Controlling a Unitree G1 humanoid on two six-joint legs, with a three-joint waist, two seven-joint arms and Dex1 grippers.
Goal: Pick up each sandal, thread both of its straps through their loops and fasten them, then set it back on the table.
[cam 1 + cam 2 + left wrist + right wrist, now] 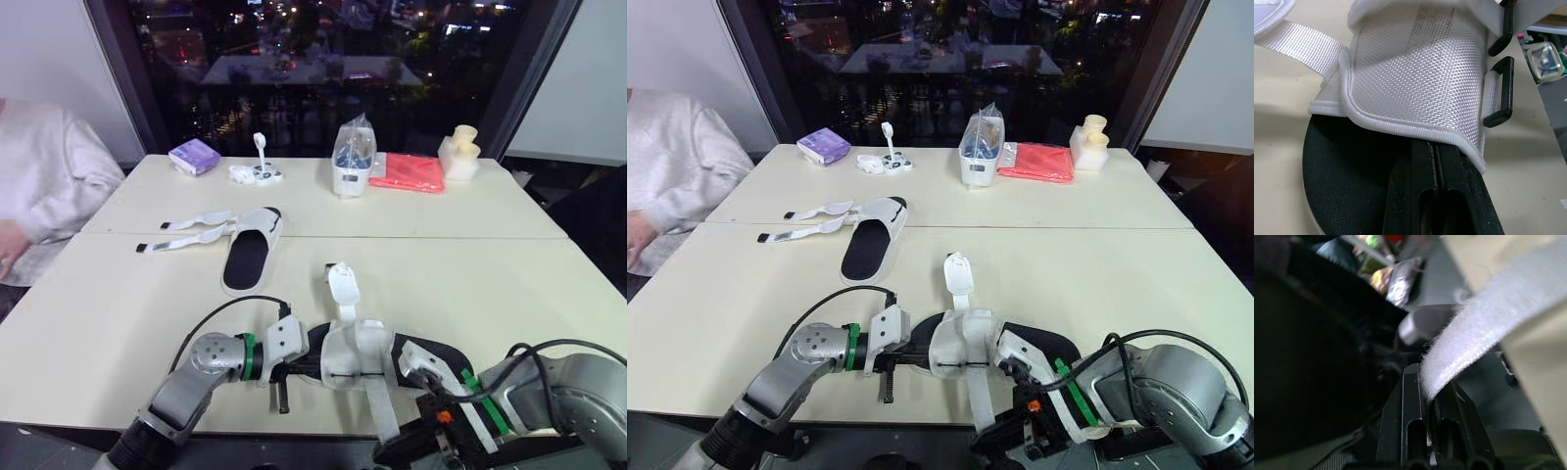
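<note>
One white sandal [355, 354] with a black footbed lies at the table's front edge. Its far strap [343, 286] stands up loose, and its near strap [384, 409] hangs over the edge. My left gripper [1436, 152] is shut on the rim of the sandal's white woven upper, beside two black loops [1501, 98]. My right gripper [1426, 382] is shut on the hanging fuzzy strap [1484, 333], above table level. A second sandal [250, 253] rests at mid-left with both straps [191, 231] spread out unfastened.
A person's white sleeve [49, 186] is at the left edge. Along the back of the table [509, 294] stand a purple pack [194, 156], small white items [257, 172], a clear bag on a white box [353, 159], a red cloth [407, 172] and a cream object [458, 153].
</note>
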